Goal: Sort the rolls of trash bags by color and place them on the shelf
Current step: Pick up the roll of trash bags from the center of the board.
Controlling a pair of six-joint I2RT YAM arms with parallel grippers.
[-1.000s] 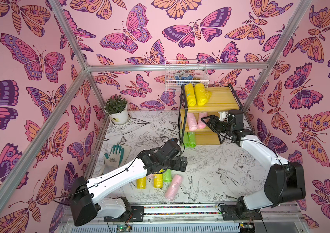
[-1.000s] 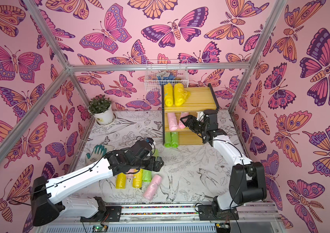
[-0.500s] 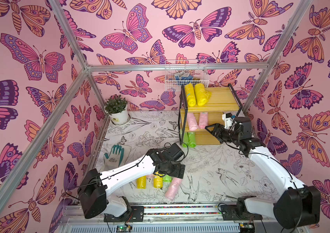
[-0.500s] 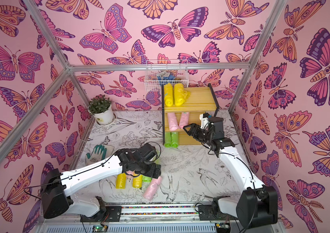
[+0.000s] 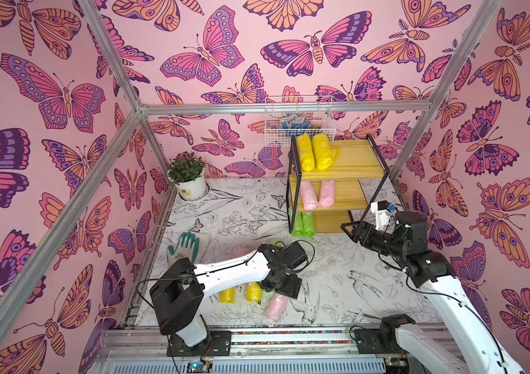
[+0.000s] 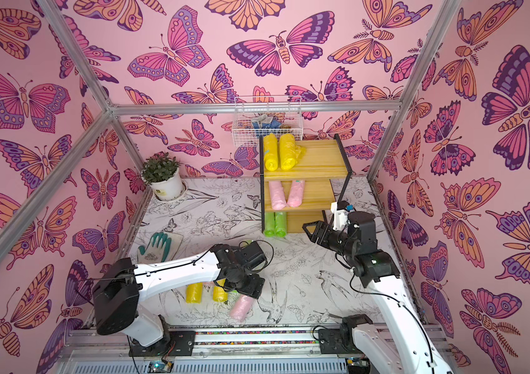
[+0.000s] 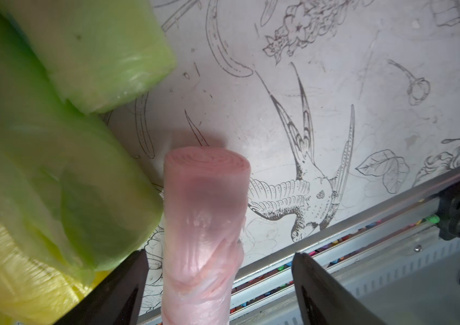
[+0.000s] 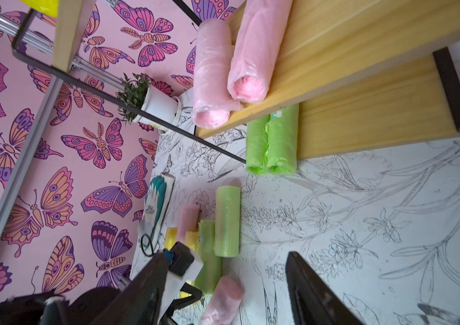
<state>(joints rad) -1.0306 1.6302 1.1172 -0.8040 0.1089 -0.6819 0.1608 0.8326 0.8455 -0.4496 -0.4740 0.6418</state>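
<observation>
The shelf (image 5: 354,162) stands at the back right. It carries two yellow rolls (image 5: 313,155) on top, two pink rolls (image 5: 317,194) on the middle board and two green rolls (image 5: 302,223) at the bottom. On the floor lie two yellow rolls (image 5: 227,294), two pink rolls (image 5: 275,309) and green rolls (image 8: 227,222) partly hidden under my left arm. My left gripper (image 7: 220,254) is open and straddles one of those pink rolls (image 7: 203,225), with a gap at each finger. In front of the lowest board hangs my right gripper (image 5: 354,231), open and empty.
A grey-and-green glove (image 5: 184,246) lies at the left of the floor. A potted plant (image 5: 189,176) stands in the back left corner. A white wire basket (image 5: 299,119) hangs above the shelf. A metal rail (image 5: 289,333) runs along the front edge.
My left gripper has come down toward the front over a pink floor roll, its jaws narrowing. My right gripper has drawn back from the shelf's middle board.
</observation>
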